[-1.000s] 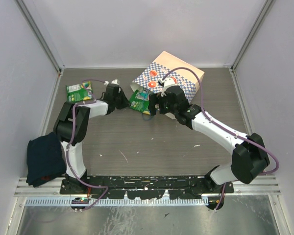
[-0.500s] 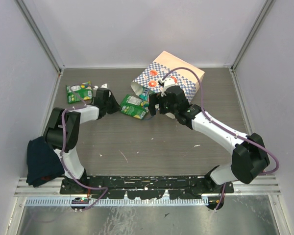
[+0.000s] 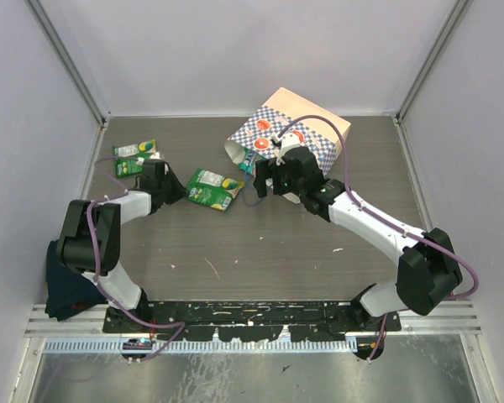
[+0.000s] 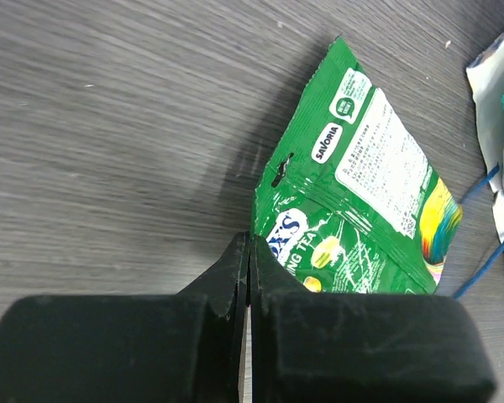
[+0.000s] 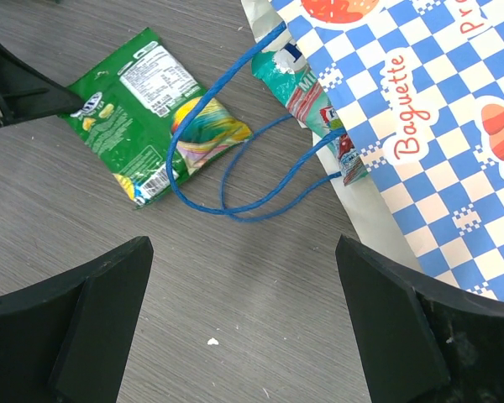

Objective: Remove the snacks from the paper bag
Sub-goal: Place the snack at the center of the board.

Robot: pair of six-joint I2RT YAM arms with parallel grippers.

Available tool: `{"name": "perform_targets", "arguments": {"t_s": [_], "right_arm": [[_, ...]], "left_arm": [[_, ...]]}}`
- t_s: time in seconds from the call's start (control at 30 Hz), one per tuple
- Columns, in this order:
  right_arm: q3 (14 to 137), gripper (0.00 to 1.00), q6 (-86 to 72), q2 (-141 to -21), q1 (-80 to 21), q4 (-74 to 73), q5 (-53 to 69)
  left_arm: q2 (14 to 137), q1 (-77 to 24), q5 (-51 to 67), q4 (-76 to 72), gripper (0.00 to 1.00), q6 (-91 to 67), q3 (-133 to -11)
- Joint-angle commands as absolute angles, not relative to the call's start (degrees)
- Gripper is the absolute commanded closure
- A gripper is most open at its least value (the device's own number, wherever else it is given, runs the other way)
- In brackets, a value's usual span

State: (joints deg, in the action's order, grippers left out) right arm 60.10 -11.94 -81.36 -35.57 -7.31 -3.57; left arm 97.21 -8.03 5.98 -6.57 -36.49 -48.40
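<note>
The checkered paper bag (image 3: pixel 298 134) lies on its side at the back, mouth facing left, and fills the right of the right wrist view (image 5: pixel 454 126). A teal snack (image 5: pixel 307 84) pokes out of the mouth (image 3: pixel 248 159). A green snack packet (image 3: pixel 212 189) lies flat on the table left of the bag. My left gripper (image 3: pixel 181 191) is shut on the packet's near corner (image 4: pixel 361 193); its jaws (image 4: pixel 249 239) are pressed together. My right gripper (image 5: pixel 242 243) hovers open over bare table by the bag mouth (image 3: pixel 260 180). Another green snack (image 3: pixel 134 158) lies at the back left.
The bag's blue cord handles (image 5: pixel 235 201) loop across the table and over the green packet's edge. A dark blue cloth (image 3: pixel 76 273) sits at the left near my left arm's base. Grey walls close the table on three sides.
My left gripper has pulled back to the left, and the green packet has slid with it away from the bag mouth. The right arm has held still.
</note>
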Motion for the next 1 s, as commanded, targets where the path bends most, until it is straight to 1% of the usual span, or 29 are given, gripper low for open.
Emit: {"name": "perform_targets", "arguments": {"t_s": [0.0,0.23,0.43,0.97], "right_arm": [[60.2,0.03,-11.8,-80.6,-35.8,-4.3,-3.5],[60.3,0.03,-11.9,-80.8,-35.8,-4.4,-3.3],[60.5,0.03,-11.8,-81.3,-35.8,-4.4,-3.0],[60.8,0.03,-11.4,-81.9,-35.7,-4.8,-3.1]], "left_arm": [[93.4,-4.4,7.2,-8.5,1.00,-35.9,-46.6],[91.8,0.6,7.6,-9.6,1.00,-37.5,-44.7],[92.8,3.2,7.7,-11.8,1.00,-41.0,-45.3],[99.8,3.6,7.5,-12.2,1.00,-43.5,-58.0]]}}
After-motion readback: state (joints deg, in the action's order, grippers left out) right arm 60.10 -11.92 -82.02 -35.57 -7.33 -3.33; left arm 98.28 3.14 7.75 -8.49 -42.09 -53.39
